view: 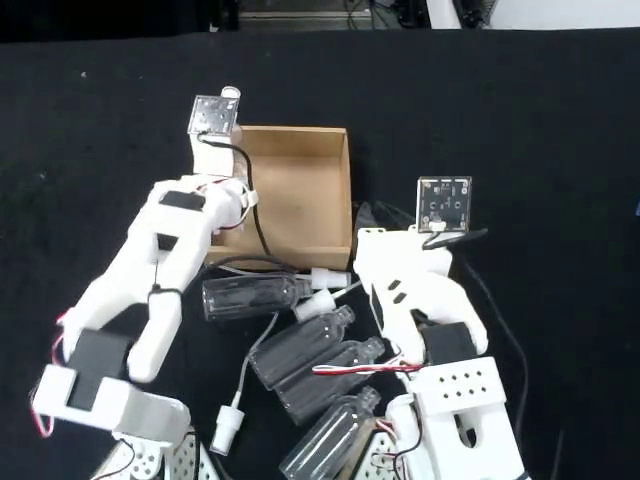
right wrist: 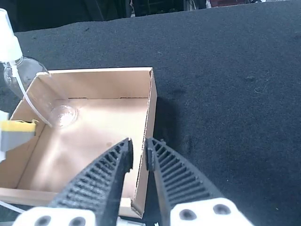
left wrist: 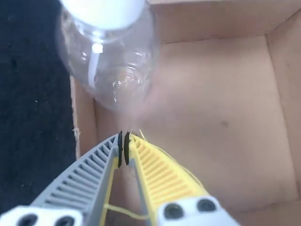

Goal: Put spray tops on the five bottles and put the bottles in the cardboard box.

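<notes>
**Leaning bottle could be knocked over**

In the high view's upper left, the left gripper [left wrist: 123, 143] is closed on nothing. Its tips sit just beside the spray-topped bottle [left wrist: 113, 70], which leans in the upper-left corner of the cardboard box [view: 300, 190]. A careless withdrawal could, I judge, tip it over the wall. At lower centre, four bottles [view: 300, 345] lie crowded near a loose spray top [view: 228, 425], and its tube might snag. Right of the box, the right gripper [right wrist: 138, 150] hangs slightly parted and empty.
</notes>
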Motion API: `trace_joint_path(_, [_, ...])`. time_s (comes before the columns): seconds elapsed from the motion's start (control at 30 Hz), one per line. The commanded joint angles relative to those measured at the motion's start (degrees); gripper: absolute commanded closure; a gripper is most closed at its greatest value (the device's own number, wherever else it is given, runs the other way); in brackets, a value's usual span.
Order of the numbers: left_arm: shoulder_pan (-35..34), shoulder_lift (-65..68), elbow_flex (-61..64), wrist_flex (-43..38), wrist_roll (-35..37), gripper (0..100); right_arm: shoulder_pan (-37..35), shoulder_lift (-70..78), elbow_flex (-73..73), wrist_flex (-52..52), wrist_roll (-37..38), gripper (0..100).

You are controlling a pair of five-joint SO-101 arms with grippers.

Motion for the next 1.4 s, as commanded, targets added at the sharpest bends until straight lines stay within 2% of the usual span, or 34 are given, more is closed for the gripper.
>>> trace_joint_path(0.0, [-1.4,2.0,-5.4,-1.5,0.2,96,1.6,-2.2,-1.3,-2.3,0.5,94.3])
trace_joint_path(0.67, [-2.2,3.4,-7.6,-1.2,0.2,96,1.6,-2.2,-1.3,-2.3,0.5,94.3])
trace_joint_path(0.8, [-2.3,-2.3,-8.0,4.6,0.2,96,1.6,-2.2,-1.3,-2.3,0.5,94.2])
trace_joint_path(1.0, [-3.3,-14.1,-8.0,17.7,-0.7,96,1.6,-2.2,-1.3,-2.3,0.5,94.2])
trace_joint_path(1.1, [-6.4,-17.5,-8.0,22.4,-5.6,95,1.6,-2.2,-1.2,-2.3,0.5,94.2])
trace_joint_path(1.17, [-9.1,-18.9,-8.0,25.2,-7.6,92,1.6,-2.2,-1.2,-2.3,0.5,94.2])
trace_joint_path(1.27, [-14.3,-19.2,-7.8,28.0,-8.3,85,1.5,-2.1,-1.1,-2.3,0.5,94.2])
trace_joint_path(1.37, [-17.9,-18.5,-6.5,27.7,-8.3,85,1.4,-2.1,-1.1,-2.3,0.5,94.2])
